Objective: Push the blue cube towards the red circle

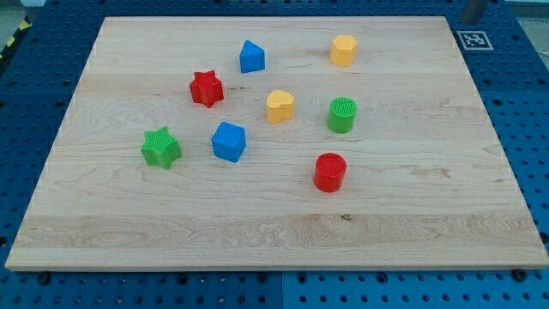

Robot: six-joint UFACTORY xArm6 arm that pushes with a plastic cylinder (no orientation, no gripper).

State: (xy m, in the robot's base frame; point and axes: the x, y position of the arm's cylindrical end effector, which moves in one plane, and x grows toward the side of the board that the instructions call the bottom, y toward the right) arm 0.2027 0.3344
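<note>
The blue cube sits left of the board's middle. The red circle, a short cylinder, stands to the cube's right and a little lower in the view, with bare wood between them. A short grey piece that looks like my rod shows at the view's top right corner, and my tip is just right of the board's top right corner, far from every block.
On the wooden board are a green star left of the cube, a red star, a blue house-shaped block, a yellow heart, a green cylinder and a yellow hexagon. A black-and-white marker sits at top right.
</note>
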